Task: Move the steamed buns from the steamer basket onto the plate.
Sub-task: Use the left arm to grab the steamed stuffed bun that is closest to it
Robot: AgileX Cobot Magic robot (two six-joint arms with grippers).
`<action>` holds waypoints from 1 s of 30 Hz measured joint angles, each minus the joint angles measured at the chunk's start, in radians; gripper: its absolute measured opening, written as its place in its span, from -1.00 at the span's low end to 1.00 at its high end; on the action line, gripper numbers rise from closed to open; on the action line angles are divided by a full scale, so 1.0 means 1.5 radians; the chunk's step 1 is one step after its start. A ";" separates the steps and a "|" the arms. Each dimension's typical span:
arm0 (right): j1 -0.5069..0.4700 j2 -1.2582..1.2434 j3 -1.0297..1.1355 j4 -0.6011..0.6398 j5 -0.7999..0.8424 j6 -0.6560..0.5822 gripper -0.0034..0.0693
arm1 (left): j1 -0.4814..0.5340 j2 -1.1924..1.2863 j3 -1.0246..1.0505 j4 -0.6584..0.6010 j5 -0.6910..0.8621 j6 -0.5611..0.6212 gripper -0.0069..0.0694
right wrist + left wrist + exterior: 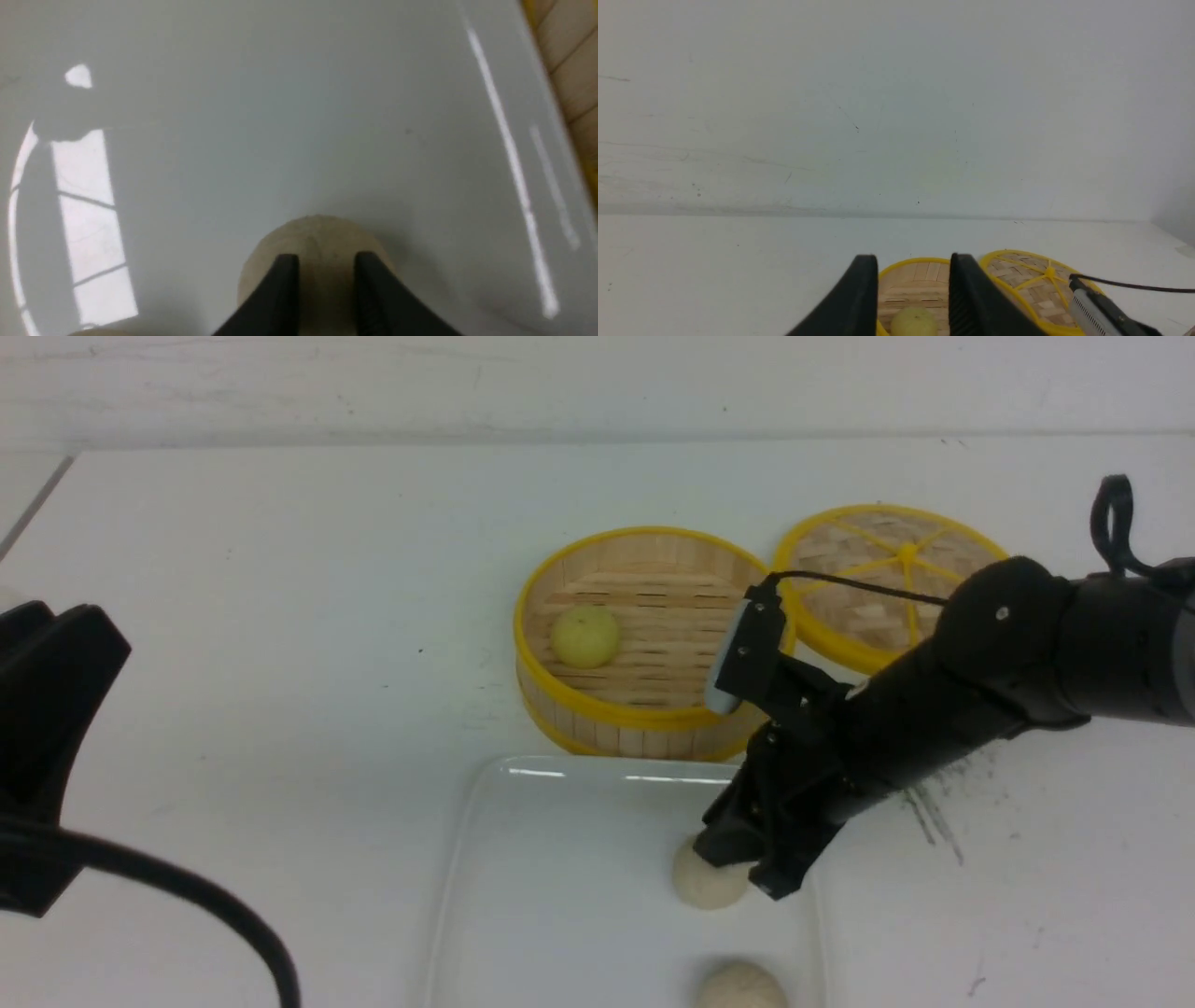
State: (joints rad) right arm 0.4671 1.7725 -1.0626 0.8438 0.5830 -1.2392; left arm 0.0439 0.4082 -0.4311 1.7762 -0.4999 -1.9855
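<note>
Two beige buns (711, 889) sit on the plate (560, 896), yellow-green bun (585, 637) in basket (616, 735)

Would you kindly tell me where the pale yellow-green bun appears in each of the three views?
Front view: the yellow-green bun sits on the basket floor, left of centre.
Left wrist view: it shows between the left pincer fingers, inside the basket.
Right wrist view: not in it; only a beige bun on the plate.
Shared landmark: the basket, whose wall also shows in the right wrist view.
</note>
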 joint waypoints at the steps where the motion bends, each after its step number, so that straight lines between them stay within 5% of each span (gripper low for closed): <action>1: 0.000 -0.010 0.000 0.002 -0.022 0.002 0.00 | 0.000 0.000 0.000 0.001 0.000 0.000 -0.16; 5: 0.000 -0.059 0.000 0.004 -0.112 0.007 0.50 | 0.000 0.000 0.000 0.003 0.000 0.000 -0.16; 9: 0.000 -0.119 0.000 0.011 -0.203 0.012 0.67 | 0.000 0.000 0.000 0.004 0.000 0.000 -0.16; 20: 0.000 -0.332 0.001 0.171 -0.294 0.015 0.30 | 0.000 0.000 0.000 0.005 0.000 0.000 -0.16; 30: 0.000 -0.544 0.009 0.163 -0.272 0.015 0.20 | 0.000 0.000 0.000 0.005 0.000 0.000 -0.16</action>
State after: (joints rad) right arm 0.4671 0.9571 -1.0496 1.0891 0.1743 -1.2166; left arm 0.0439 0.4082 -0.4311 1.7843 -0.5002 -1.9855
